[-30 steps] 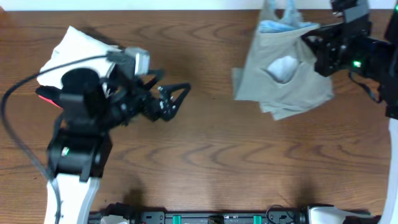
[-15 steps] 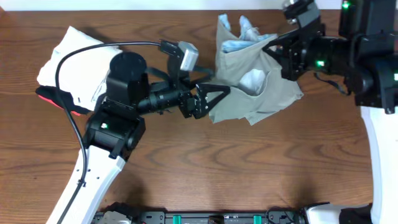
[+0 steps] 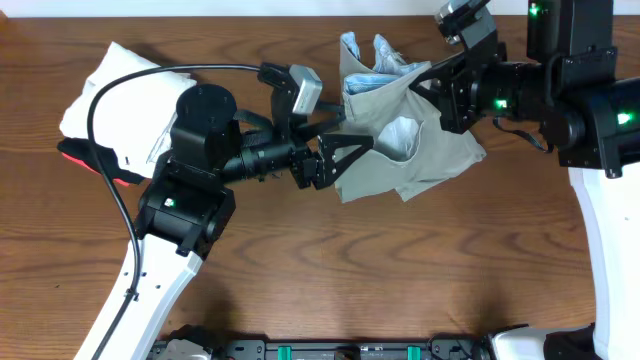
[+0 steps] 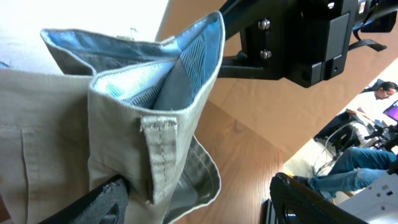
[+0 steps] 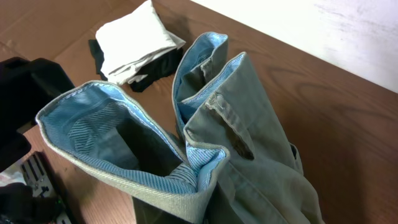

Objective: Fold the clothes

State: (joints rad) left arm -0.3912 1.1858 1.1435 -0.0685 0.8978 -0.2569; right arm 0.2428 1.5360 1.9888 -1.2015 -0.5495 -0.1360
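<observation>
The light khaki trousers [image 3: 420, 150] hang bunched above the table's far middle, their blue-lined waistband [image 5: 124, 155] uppermost. My right gripper [image 3: 432, 88] is shut on the waistband from the right, and the cloth hides its fingers in the right wrist view. My left gripper [image 3: 338, 160] reaches in from the left, open, at the trousers' left edge. In the left wrist view a belt loop and a waistband fold [image 4: 161, 149] sit between the jaws. One finger [image 4: 93, 202] touches the cloth. The other finger [image 4: 311, 199] stands well apart.
A white folded garment [image 3: 110, 90] lies at the far left over a red one [image 3: 85, 160]. It also shows in the right wrist view [image 5: 134, 40], on top of a black garment [image 5: 146, 78]. Bare wood [image 3: 400, 270] spans the front.
The right arm has carried the trousers left toward the middle. The left arm has swung right to meet their edge, and its jaws have narrowed a little.
</observation>
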